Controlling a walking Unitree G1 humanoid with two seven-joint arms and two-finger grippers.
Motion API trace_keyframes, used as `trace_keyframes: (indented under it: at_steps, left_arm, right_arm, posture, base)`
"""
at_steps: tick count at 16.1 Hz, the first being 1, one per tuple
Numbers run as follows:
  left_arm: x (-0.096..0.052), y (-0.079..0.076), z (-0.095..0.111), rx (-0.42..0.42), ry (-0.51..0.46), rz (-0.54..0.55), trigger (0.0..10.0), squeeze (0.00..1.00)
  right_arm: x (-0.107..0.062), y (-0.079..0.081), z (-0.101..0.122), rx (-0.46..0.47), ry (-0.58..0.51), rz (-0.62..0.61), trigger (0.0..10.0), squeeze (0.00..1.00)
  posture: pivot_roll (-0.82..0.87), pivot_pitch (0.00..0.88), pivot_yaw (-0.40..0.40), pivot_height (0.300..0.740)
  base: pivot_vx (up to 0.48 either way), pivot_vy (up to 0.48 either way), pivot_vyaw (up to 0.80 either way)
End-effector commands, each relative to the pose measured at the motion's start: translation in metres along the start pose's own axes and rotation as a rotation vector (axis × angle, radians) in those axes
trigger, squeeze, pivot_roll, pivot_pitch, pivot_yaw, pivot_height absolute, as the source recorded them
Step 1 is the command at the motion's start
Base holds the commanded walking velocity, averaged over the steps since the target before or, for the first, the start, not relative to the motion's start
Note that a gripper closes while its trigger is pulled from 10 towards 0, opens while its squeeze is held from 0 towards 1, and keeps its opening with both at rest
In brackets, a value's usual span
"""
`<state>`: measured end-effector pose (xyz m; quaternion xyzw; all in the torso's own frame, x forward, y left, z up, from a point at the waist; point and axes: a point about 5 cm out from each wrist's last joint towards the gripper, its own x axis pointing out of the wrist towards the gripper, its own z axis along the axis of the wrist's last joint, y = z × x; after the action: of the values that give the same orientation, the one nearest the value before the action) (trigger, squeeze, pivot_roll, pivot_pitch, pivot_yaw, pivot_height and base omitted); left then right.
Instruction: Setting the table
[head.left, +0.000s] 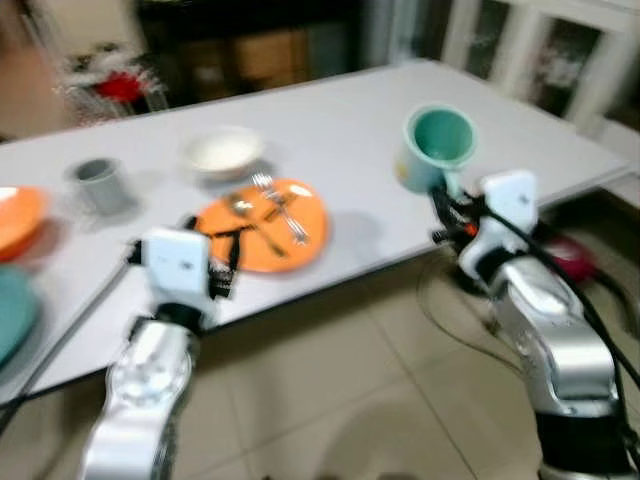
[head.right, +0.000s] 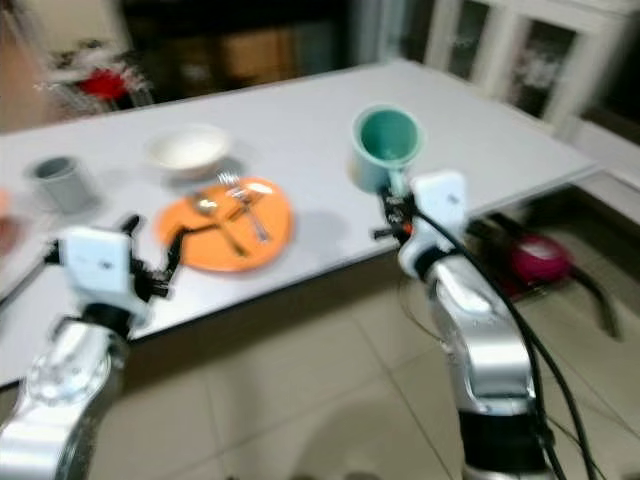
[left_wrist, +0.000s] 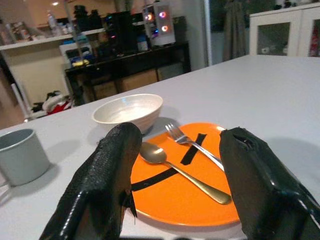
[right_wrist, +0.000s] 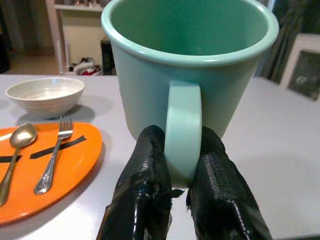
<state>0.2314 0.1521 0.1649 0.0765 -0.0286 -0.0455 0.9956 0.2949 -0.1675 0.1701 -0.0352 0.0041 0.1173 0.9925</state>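
My left gripper hangs at the bench edge, fingers wide apart and empty, facing the orange plate with spoon and fork. My right gripper pinches the green mug by its handle, well above the bench.

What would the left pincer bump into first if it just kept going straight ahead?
Probably nothing on the table: the open left pincer points level and would pass above the orange plate and the spoon and fork lying on it.
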Motion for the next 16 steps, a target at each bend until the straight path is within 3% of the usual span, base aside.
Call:
trace_keyframes:
  at_steps: [1, 9, 16]
  left_arm:
    - [0.000, 0.004, 0.004, 0.014, -0.016, 0.008, 10.0, 0.00]
    - [0.003, -0.006, 0.000, -0.004, -0.001, -0.060, 10.0, 0.00]
    - [0.005, -0.010, 0.002, -0.009, -0.005, -0.079, 10.0, 0.00]
  right_arm:
    - [0.002, 0.002, 0.008, 0.006, -0.042, 0.020, 10.0, 0.00]
    - [0.003, 0.000, -0.005, 0.009, 0.046, 0.038, 10.0, 0.00]
    - [0.018, -0.006, -0.010, 0.008, 0.115, 0.061, 10.0, 0.00]
  posture:
    - [-0.11, 0.000, 0.036, 0.740]
    - [-0.12, 0.000, 0.035, 0.740]
    - [-0.11, 0.023, 0.030, 0.740]
  base:
    - [0.375, 0.000, 0.00]
    - [0.373, 0.000, 0.00]
    - [0.376, 0.000, 0.00]
